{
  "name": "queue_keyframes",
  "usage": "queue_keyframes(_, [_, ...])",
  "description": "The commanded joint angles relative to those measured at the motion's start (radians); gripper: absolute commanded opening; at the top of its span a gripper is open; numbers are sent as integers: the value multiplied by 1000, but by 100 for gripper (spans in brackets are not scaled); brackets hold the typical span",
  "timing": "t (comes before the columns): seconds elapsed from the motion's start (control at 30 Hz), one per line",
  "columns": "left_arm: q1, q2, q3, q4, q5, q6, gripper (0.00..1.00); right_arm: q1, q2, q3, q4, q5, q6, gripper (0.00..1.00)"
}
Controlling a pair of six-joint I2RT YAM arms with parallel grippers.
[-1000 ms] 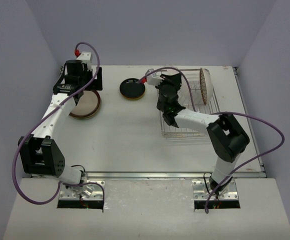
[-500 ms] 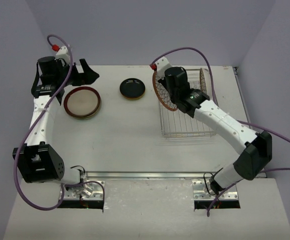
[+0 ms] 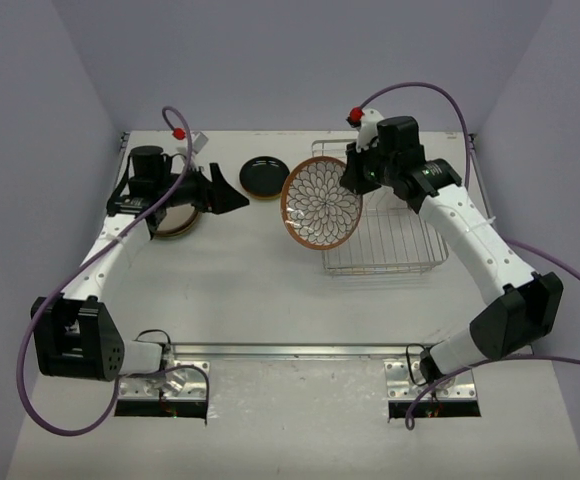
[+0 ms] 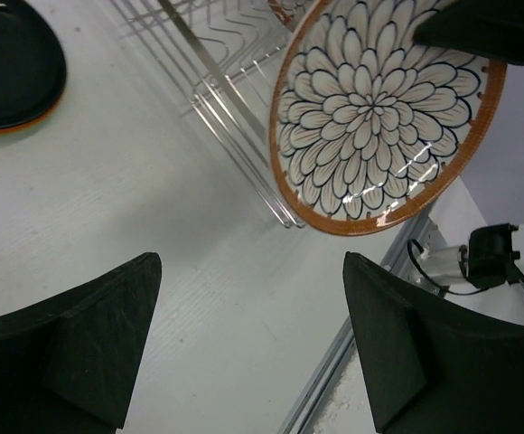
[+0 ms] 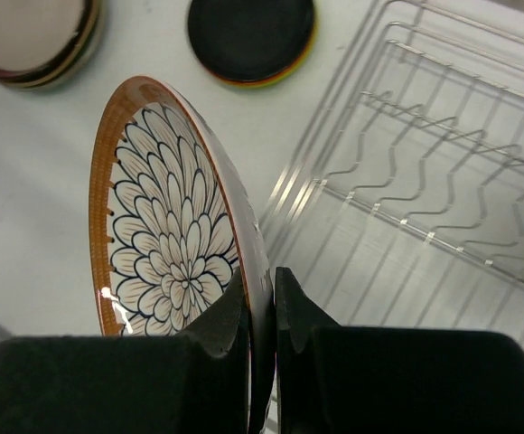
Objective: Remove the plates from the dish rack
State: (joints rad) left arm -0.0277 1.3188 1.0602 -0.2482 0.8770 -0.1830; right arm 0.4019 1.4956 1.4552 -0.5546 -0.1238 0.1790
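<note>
- One round, orange-rimmed, flower-patterned plate [image 3: 321,203] is pinched by its rim between the almost closed fingers of the right gripper [image 5: 262,289]. I judge that this edge hold suits a plate drawn out edgewise from between prongs.
- The plate hangs below and ahead of that gripper. It is lifted clear of the silver wire dish rack [image 3: 400,240], which lies beneath and behind the gripper. The rack still holds another patterned plate.
- Being round, the plate has no long axis. It stands on edge and tilted, its patterned face turned toward the left gripper [image 4: 251,271] and partly upward.
- The left gripper is spread wide and empty, aimed at that face, which is ahead of it and apart. It is probably there to receive the plate.
- Beside the left gripper a round black plate [image 3: 265,177] lies flat on the white table [image 3: 250,290]. Under its wrist is a cream, brown-rimmed plate [image 5: 36,36], likely the unloading spot.
</note>
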Motion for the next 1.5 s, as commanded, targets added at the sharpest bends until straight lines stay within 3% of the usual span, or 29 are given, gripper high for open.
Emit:
queue_keyframes(0.0, [-99,-30,-2,54,-2,51,79,18,-3,56,130,-307,152,0])
queue_keyframes(0.23, [-194,26,37,5,-101,89,78,18,2,8,181,-396,201,0])
queue_keyframes(0.37, [-216,76,78,-29,-166,100,70,18,-7,-8,211,-436,210,0])
queue_keyframes(0.47, [-216,102,84,-27,-107,92,56,18,-13,-24,238,-441,212,0])
queue_keyframes(0.67, [-213,114,69,13,70,50,6,19,-25,-83,293,-408,213,0])
queue_keyframes(0.7, [-206,114,69,7,71,51,1,19,-24,-87,292,-396,213,2])
queue_keyframes(0.83, [-128,112,66,-3,106,36,0,18,-21,-92,274,-336,208,23])
queue_keyframes(0.9, [-102,116,68,-4,122,22,0,18,-25,-95,269,-324,207,42])
queue_keyframes(0.97, [-4,139,91,-29,141,11,0,20,-29,-95,259,-275,202,84])
queue_keyframes(1.03, [76,160,138,-97,117,39,0,16,-31,-95,252,-231,200,95])
queue_keyframes(1.3, [382,371,370,-286,-41,74,0,0,-37,-94,217,-102,167,99])
queue_keyframes(1.47, [499,513,493,-349,-98,71,0,2,-34,-93,191,-2,147,99])
